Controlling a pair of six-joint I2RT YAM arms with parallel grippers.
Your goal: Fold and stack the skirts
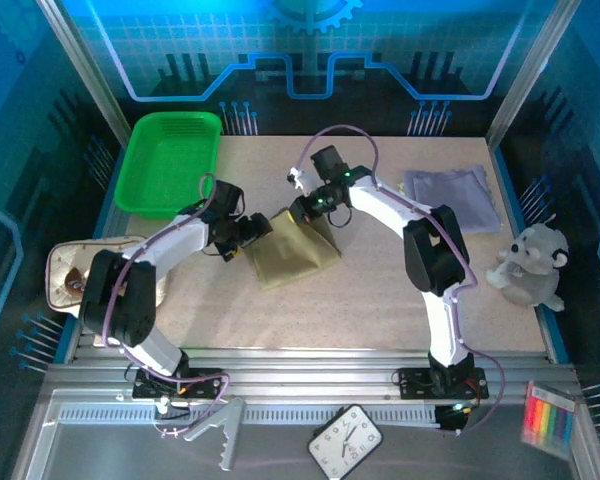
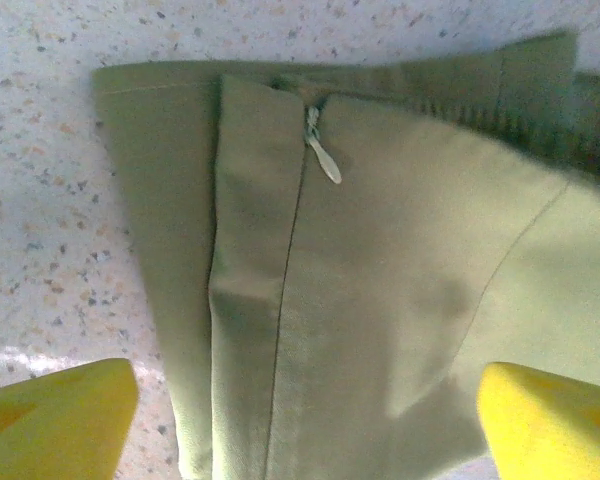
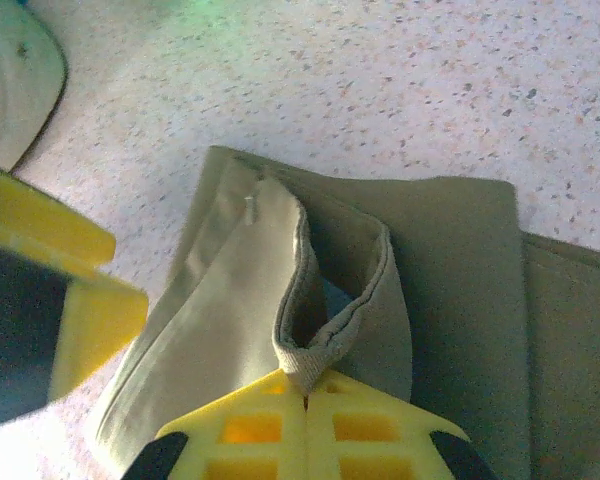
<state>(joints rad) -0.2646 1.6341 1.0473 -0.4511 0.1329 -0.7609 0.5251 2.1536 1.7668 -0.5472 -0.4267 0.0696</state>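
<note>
olive-tan skirt: middle of the worktop, partly folded, zipper facing up.
right pincer: clenched on the olive-tan skirt's waistband, a loop of cloth raised.
left pincer: released, fingers spread wide, one over the olive-tan skirt, one just beside it.
lavender skirt: flat, well right of the olive-tan skirt.

1 skirt at centre, 2nd skirt back right, basket back left, toy right
</note>
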